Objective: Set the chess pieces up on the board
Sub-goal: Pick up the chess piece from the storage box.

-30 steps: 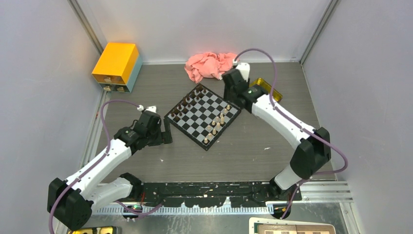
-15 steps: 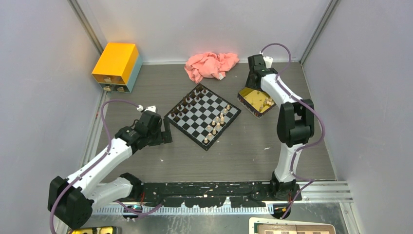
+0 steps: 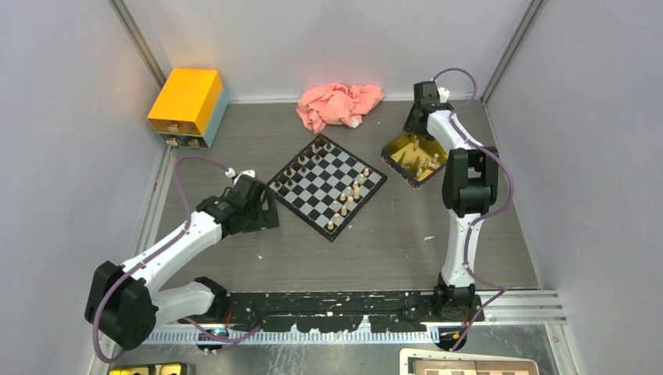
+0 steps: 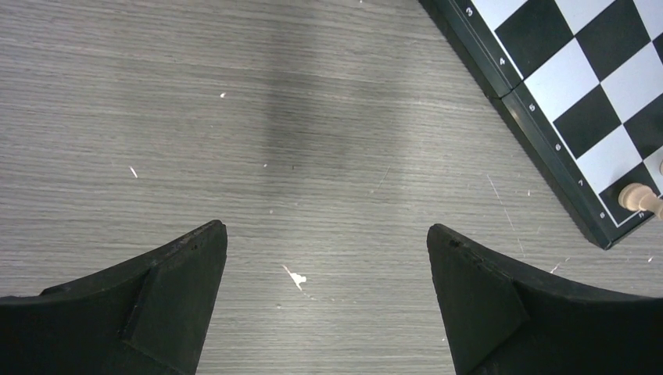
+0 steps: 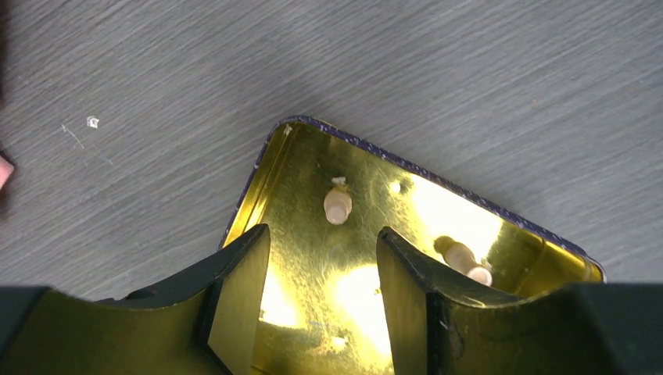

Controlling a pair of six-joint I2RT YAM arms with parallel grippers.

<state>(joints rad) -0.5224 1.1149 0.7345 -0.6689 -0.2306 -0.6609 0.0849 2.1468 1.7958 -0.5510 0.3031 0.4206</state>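
Over the yellow tray [image 5: 259, 164] at far R, the right gripper [image 5: 322, 233] now hovers, fingers half open, empty; 1 s ago it was at the board's [image 3: 327, 185] right corner. Pale chess pieces [image 5: 337, 205] lie in the tray, others on the board. Left gripper [image 4: 327, 238] wide, empty, over bare table [image 4: 234, 117] beside the board's L edge. Pink cloth [image 3: 338, 105] and yellow box [image 3: 188, 101] sit at the far edge.

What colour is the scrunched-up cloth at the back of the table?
Salmon pink. The cloth shows best in the top view.

Yellow drawer box [image 3: 186, 105], crumpled pink cloth [image 3: 338, 105] and yellow tray [image 3: 400, 152] lie on the table [image 3: 375, 242].
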